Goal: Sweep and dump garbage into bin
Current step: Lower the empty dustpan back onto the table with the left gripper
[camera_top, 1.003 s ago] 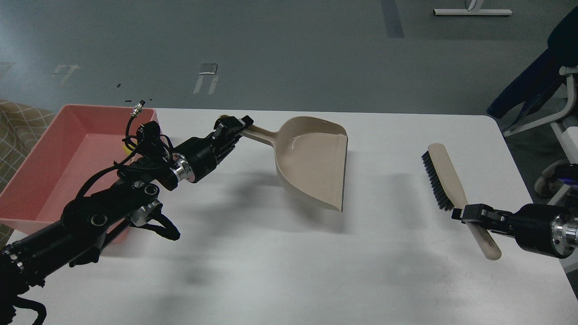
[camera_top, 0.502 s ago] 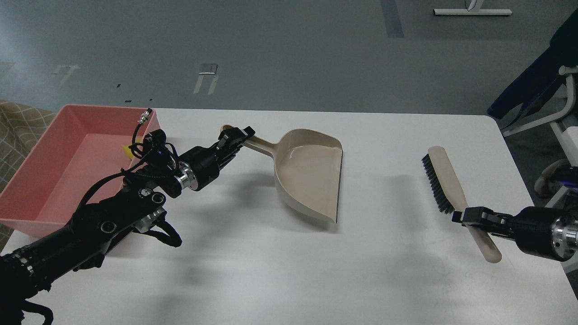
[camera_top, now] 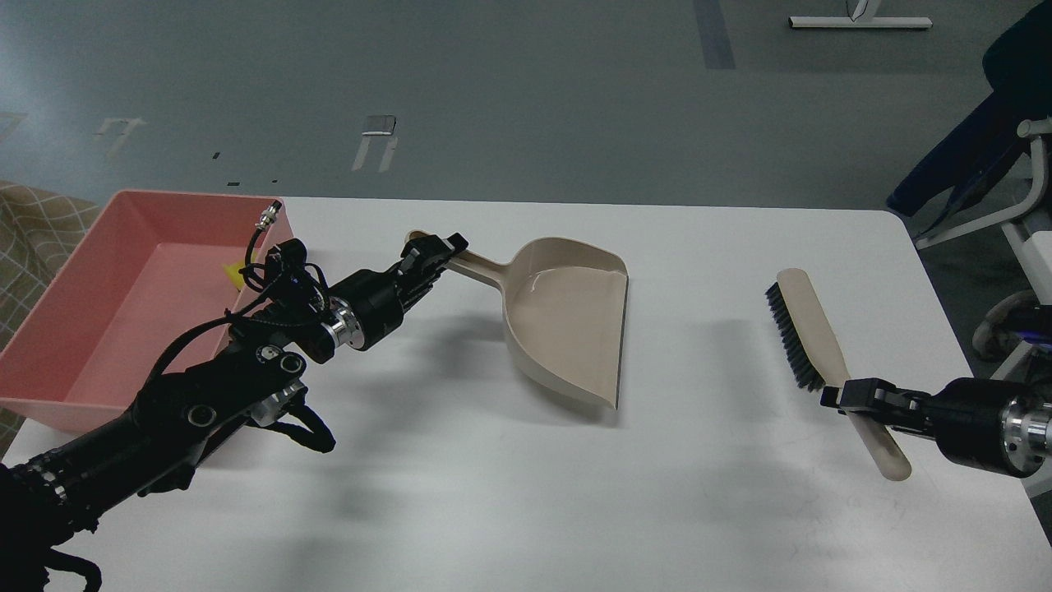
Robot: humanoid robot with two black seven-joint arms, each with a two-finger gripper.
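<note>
The pink bin (camera_top: 99, 329) stands at the table's left edge. A bright yellow scrap of garbage (camera_top: 234, 273) lies inside it by the right wall, partly hidden behind my left arm's cables. My left gripper (camera_top: 436, 249) is shut on the handle of the beige dustpan (camera_top: 567, 329), whose pan looks empty and rests on or just above the table at its middle. My right gripper (camera_top: 855, 399) is shut on the handle of the beige black-bristled brush (camera_top: 809, 333) at the right side of the table.
The white table (camera_top: 526, 493) has a shadow under the dustpan. A chair base and dark cloth (camera_top: 1003, 181) stand off the table's right edge. A checked fabric (camera_top: 33, 230) lies left of the bin.
The dustpan has come down and tilted flatter, ending low over the table. My left arm has shifted slightly right and away from the bin. The right arm and brush have barely moved.
</note>
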